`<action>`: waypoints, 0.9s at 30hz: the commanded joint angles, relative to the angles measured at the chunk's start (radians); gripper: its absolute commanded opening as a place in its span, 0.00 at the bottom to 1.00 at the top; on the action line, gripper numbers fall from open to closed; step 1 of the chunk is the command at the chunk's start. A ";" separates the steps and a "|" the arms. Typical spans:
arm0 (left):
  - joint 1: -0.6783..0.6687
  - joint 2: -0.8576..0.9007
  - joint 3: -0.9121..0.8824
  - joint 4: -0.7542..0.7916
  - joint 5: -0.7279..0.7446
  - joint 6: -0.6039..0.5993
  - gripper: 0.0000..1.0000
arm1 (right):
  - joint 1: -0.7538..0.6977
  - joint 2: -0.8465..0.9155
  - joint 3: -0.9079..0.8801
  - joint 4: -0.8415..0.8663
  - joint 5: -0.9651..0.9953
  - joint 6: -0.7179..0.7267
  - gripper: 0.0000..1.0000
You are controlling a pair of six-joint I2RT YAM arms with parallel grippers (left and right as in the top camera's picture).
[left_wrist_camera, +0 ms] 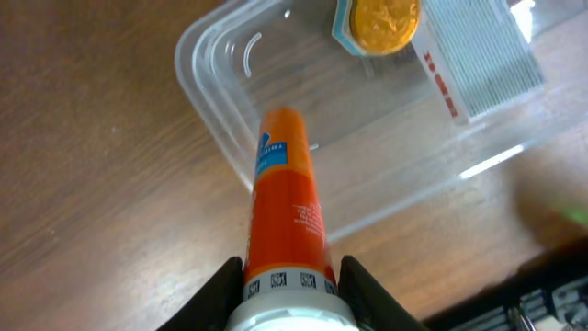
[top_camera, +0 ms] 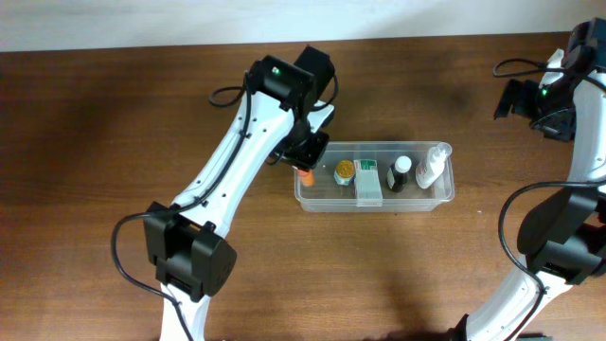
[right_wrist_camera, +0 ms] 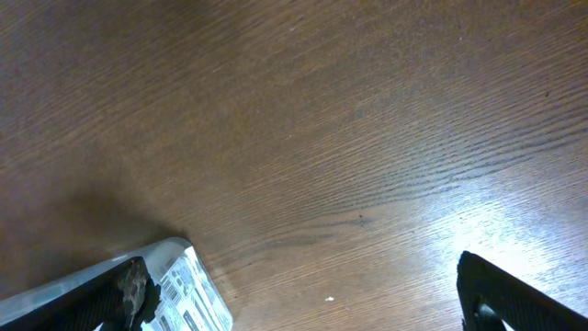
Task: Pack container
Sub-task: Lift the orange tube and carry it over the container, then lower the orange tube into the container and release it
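Observation:
The container (top_camera: pixel 417 203) is a long clear plastic tub lying right of the table's centre. My left gripper (top_camera: pixel 306 159) is shut on an orange tube (top_camera: pixel 305 175) with a white cap and holds it tilted over the tub's left end. In the left wrist view the orange tube (left_wrist_camera: pixel 287 211) sits between the fingers (left_wrist_camera: pixel 289 276) and points down into the container's (left_wrist_camera: pixel 209 69) bare left end. My right gripper (top_camera: pixel 512 98) is open and empty at the far right back, apart from the tub; its fingers (right_wrist_camera: pixel 303 294) are spread wide over bare wood.
Inside the tub are a gold-lidded jar (top_camera: pixel 345 171), a white-and-green box (top_camera: pixel 368 182), a dark bottle with a white cap (top_camera: pixel 400 174) and a clear bottle (top_camera: pixel 431 169). A clear plastic corner with a printed label (right_wrist_camera: pixel 188 290) shows by my right gripper's left finger.

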 commanded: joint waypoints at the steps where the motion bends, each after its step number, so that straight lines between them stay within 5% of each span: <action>1: -0.003 -0.007 -0.033 0.034 0.023 0.016 0.33 | 0.005 -0.005 -0.006 0.000 0.005 0.011 0.98; 27: -0.020 0.092 -0.054 0.117 -0.019 0.016 0.40 | 0.005 -0.005 -0.006 0.000 0.005 0.011 0.98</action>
